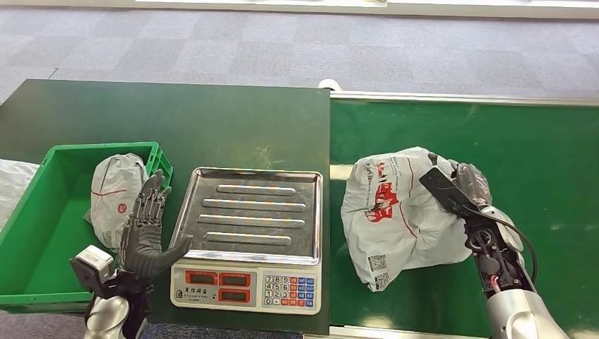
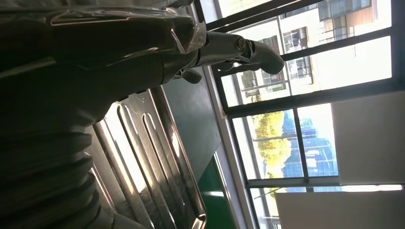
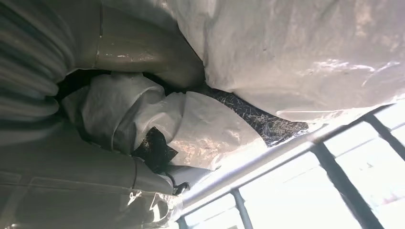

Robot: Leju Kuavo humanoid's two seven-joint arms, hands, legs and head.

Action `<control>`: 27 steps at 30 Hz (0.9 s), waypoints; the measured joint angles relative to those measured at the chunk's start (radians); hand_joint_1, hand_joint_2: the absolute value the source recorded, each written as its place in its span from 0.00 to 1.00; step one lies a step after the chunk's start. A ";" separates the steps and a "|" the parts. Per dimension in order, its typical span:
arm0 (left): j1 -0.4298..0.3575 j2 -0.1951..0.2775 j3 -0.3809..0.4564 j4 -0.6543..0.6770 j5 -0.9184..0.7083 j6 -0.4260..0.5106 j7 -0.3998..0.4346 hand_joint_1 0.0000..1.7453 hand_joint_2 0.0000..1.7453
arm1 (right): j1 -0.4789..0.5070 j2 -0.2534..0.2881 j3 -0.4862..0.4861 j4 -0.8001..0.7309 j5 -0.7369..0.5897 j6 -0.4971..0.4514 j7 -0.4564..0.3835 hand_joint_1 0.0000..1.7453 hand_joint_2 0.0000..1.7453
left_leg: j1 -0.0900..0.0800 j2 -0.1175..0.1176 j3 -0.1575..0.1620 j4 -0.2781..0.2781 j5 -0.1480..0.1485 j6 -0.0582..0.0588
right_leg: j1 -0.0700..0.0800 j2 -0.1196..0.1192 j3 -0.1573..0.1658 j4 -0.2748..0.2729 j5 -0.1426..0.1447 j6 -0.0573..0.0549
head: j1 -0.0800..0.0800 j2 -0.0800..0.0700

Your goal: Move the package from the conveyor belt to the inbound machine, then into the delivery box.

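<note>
On the right of the head view runs the green conveyor belt (image 1: 537,141), its near and far edges trimmed in pale metal. Beside it on the left, a dark green table (image 1: 176,120) carries the rest of the setup. Green delivery box (image 1: 42,219) sits at the table's left end; a bagged parcel (image 1: 113,194) with a red mark leans inside against its right wall. Inbound machine (image 1: 251,236), a scale with a ribbed steel tray, three red displays and a keypad, stands between box and belt, tray bare.

Package (image 1: 395,212), a white plastic bag with red print and a small code label, lies on the belt just right of the table edge. Right hand (image 1: 470,201) is at the package's right side; the right wrist view shows the thumb and fingers closed onto crumpled white bag, so it grips the package.

Left hand (image 1: 145,233) stands upright between box and scale, fingers spread, holding nothing.
</note>
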 joint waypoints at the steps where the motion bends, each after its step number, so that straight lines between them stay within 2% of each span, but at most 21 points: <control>1: 0.000 0.000 0.001 0.000 0.000 0.004 -0.003 0.00 1.00 | 0.010 0.005 -0.003 -0.031 -0.002 -0.003 -0.010 1.00 1.00 | 0.000 0.000 0.000 0.000 0.000 0.000 | 0.000 0.000 0.000 0.000 0.000 0.000 | 0.000 0.000; 8: 0.000 0.000 0.007 0.000 0.000 0.010 -0.008 0.00 1.00 | 0.051 0.023 -0.019 -0.149 -0.004 -0.007 -0.021 1.00 1.00 | 0.000 0.000 0.000 0.000 0.000 0.000 | 0.000 0.000 0.000 0.000 0.000 0.000 | 0.000 0.000; 11: 0.000 0.000 0.008 0.000 -0.001 0.021 -0.015 0.00 1.00 | 0.073 0.028 -0.020 -0.195 -0.003 -0.034 -0.057 1.00 1.00 | 0.000 0.000 0.000 0.000 0.000 0.000 | 0.000 0.000 0.000 0.000 0.000 0.000 | 0.000 0.000; 17: -0.004 0.002 0.011 -0.012 0.008 0.044 -0.025 0.00 1.00 | 0.164 0.068 -0.009 -0.424 0.050 -0.116 -0.129 1.00 1.00 | 0.001 0.000 -0.001 0.000 0.000 0.000 | 0.001 0.000 -0.001 0.000 0.000 0.000 | 0.000 0.000; 23: -0.002 0.004 -0.008 -0.107 -0.017 0.185 -0.025 0.00 1.00 | 0.193 0.105 0.057 -0.647 0.114 -0.235 -0.180 1.00 1.00 | 0.001 0.001 -0.001 0.000 0.000 0.000 | 0.001 0.000 -0.001 0.000 0.000 0.000 | 0.000 0.000; 27: 0.000 0.008 -0.044 -0.186 -0.019 0.273 -0.025 0.00 1.00 | 0.162 0.120 0.102 -0.732 0.124 -0.255 -0.180 1.00 1.00 | 0.000 0.000 -0.001 0.000 0.000 0.000 | 0.001 0.000 -0.001 0.000 0.000 0.000 | 0.000 0.000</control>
